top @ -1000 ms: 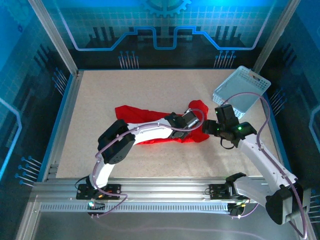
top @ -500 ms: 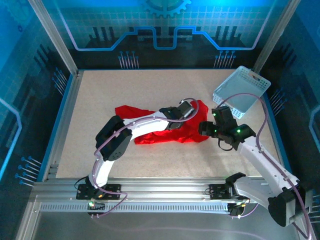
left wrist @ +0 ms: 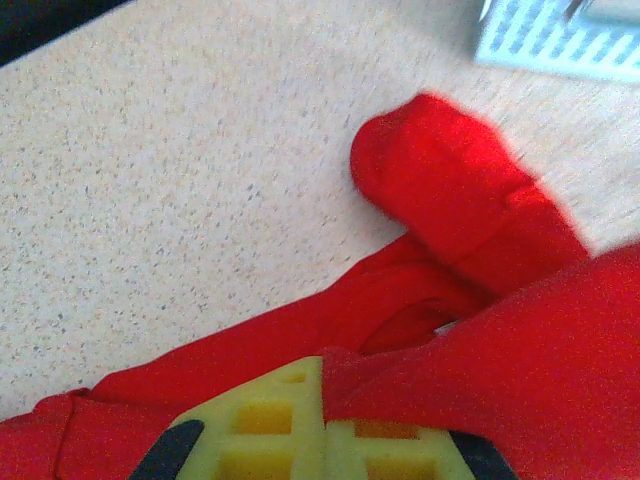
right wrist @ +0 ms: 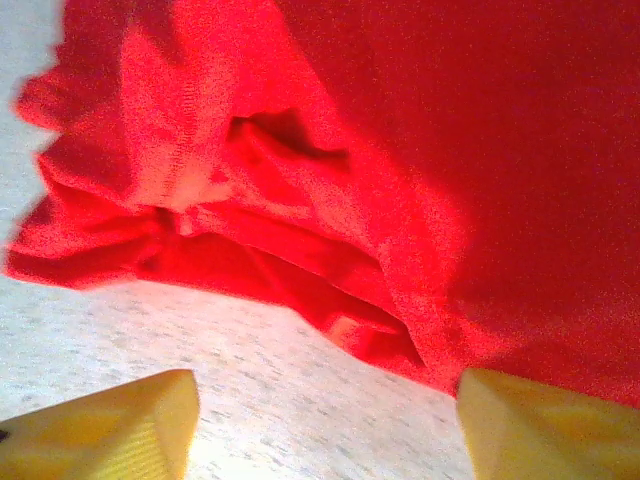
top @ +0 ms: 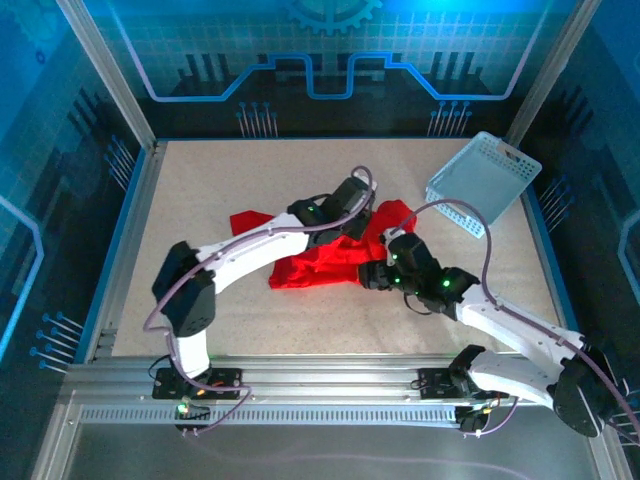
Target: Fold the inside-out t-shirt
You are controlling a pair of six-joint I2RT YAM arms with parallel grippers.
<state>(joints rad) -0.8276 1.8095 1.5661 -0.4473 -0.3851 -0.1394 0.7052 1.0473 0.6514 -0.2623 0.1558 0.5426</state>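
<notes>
The inside-out t-shirt is a bright red crumpled heap in the middle of the table. My left gripper reaches over its far right part. In the left wrist view this gripper is shut, with a fold of the red cloth pinched between its yellow fingers. My right gripper sits at the shirt's near right edge. In the right wrist view it is open, its fingertips wide apart over bare table, and the shirt's hem lies just ahead of them.
A light blue mesh basket stands tilted at the back right corner, also seen as the basket beyond the shirt. Raised blue rims border the speckled table, which has free room on its left and far side.
My left gripper has shut on the shirt's cloth and moved toward the far side. My right arm has swung left, down to the shirt's near right edge.
</notes>
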